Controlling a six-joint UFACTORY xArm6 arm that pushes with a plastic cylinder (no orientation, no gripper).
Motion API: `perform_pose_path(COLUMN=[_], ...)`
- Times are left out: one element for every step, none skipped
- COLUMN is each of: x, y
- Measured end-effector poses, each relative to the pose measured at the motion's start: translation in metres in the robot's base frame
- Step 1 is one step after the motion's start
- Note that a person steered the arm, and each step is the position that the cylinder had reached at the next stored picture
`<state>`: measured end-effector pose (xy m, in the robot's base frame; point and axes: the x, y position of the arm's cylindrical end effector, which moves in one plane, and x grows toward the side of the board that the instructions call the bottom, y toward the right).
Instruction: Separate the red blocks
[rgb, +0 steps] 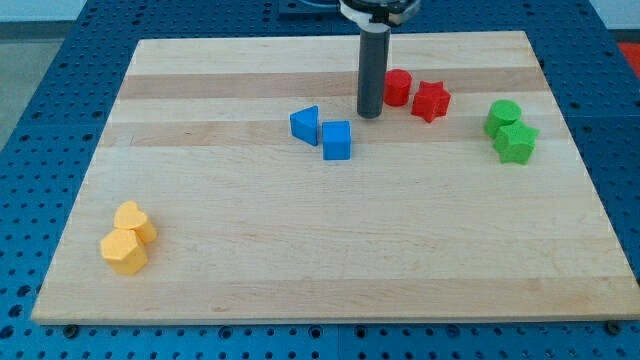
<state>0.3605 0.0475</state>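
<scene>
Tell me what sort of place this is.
Likely a robotics lab bench: a wooden board on a blue perforated table, small coloured blocks, and my tip just left of the red cylinder.

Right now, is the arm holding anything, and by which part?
Nothing is held. There is no claw, only a rod; my tip rests on the board just to the view's left of the red cylinder, apparently not touching it.

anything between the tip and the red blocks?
Nothing visible. My tip sits just to the view's left of the red cylinder, with the red star right beyond it. The blue blocks lie on the opposite side.
</scene>
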Motion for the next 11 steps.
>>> perform_pose_path(x=[0.020,0.034,0.035,0.027,0.017,0.006,-0.008,-0.023,-0.034,-0.036,-0.036], y=[0.008,0.029,0.060,0.083,0.093,0.098,0.099,0.099,0.099,0.099,0.088])
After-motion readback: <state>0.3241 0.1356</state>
